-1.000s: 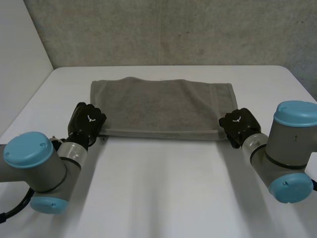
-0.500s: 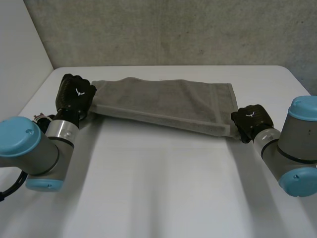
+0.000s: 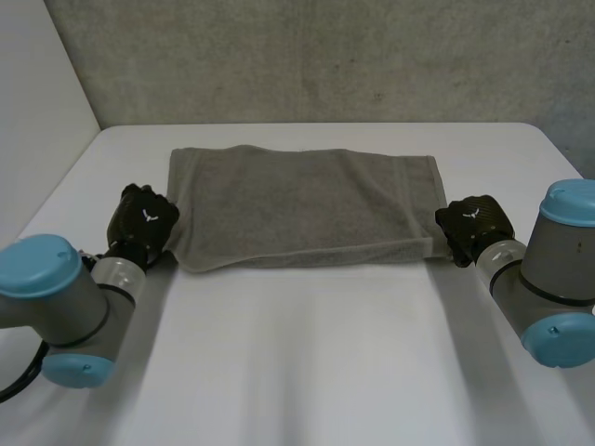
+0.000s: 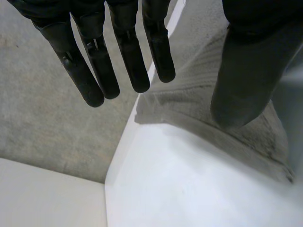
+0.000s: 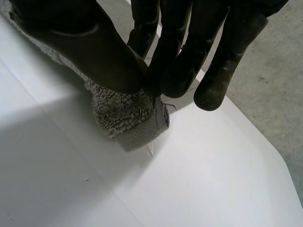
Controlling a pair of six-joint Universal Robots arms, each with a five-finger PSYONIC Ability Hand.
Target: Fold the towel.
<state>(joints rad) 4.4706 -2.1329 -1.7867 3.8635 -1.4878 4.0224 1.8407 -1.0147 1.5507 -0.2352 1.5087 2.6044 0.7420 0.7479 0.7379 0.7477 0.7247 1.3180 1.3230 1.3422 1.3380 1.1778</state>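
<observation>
Lying flat on the far half of the white tabletop [image 3: 307,362], the grey towel [image 3: 302,200] runs lengthwise from left to right, its long edges roughly in line with the tabletop's far edge. Its far edge sits a little short of that far edge, and bare white surface stretches from its near edge to the near side. The near edge is not quite straight: it sags toward the near-left corner, where the cloth bulges out a little. A stitched band crosses the towel close to its right end.

The left hand [image 3: 141,223] is at the towel's near-left corner. Its wrist view shows the fingers [image 4: 130,61] straight and spread, hanging clear above the cloth, while the thumb [image 4: 244,80] points down at the towel's edge. I cannot tell whether the tip touches it. Nothing is held there.

The right hand [image 3: 472,223] is at the near-right corner. Its thumb and fingers are closed together on that corner, pinching the thick pile, and the hemmed tip pokes out below them, just above the tabletop.

The tabletop is smooth and plain, with rounded far corners. Behind it rises a rough, speckled grey wall [image 3: 325,56], and a plain white panel [image 3: 37,93] stands along the left side. Both grey arms with light-blue caps reach in from the near corners.
</observation>
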